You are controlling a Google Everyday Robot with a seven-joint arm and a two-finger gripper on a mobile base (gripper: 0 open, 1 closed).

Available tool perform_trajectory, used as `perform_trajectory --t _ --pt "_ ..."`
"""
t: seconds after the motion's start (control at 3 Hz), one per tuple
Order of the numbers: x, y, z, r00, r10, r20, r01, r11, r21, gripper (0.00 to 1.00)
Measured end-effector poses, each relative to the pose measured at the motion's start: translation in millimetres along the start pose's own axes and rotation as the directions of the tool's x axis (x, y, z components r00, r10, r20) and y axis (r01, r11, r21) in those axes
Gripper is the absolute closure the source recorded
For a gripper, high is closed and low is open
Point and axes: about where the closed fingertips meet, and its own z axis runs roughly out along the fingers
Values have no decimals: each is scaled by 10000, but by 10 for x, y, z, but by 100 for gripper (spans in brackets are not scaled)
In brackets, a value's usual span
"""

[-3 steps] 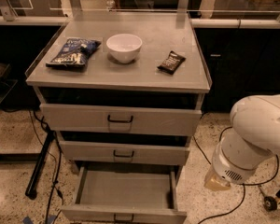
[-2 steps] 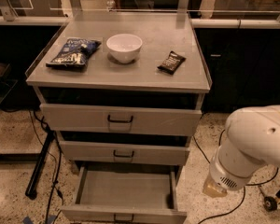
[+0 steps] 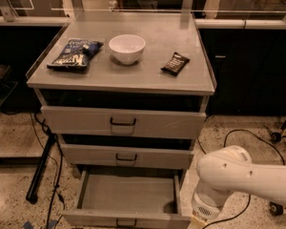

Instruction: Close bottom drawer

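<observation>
The bottom drawer [image 3: 128, 193] of the grey metal cabinet [image 3: 121, 82] is pulled far out. Its shallow grey tray is empty, and its short front panel [image 3: 100, 218] with a small dark loop handle [image 3: 126, 222] sits at the picture's lower edge. My white arm [image 3: 238, 178] reaches in from the right, and its rounded joint [image 3: 205, 206] hangs beside the drawer's right front corner. The gripper is partly in view at the picture's lower edge.
The middle drawer [image 3: 126, 156] and top drawer [image 3: 123, 122] stand slightly out. On the cabinet top lie a chip bag [image 3: 75, 54], a white bowl [image 3: 127, 48] and a dark snack bar [image 3: 175, 63]. A black pole [image 3: 40, 171] leans at the left, and cables [image 3: 238, 136] cross the floor at the right.
My arm has swung lower and to the left, nearer the bottom drawer's right front corner. The drawers have not moved.
</observation>
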Motion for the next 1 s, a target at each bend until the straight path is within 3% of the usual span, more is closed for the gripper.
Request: perform_trajectory --t 0.33,0.67,1.0 --pt "2 26 200 9998 144 -98 -147 9994 -324 100" --pt "4 29 222 9998 159 -111 -163 9993 -329 100" --pt "32 88 646 9983 460 -365 -479 9974 -543 100"
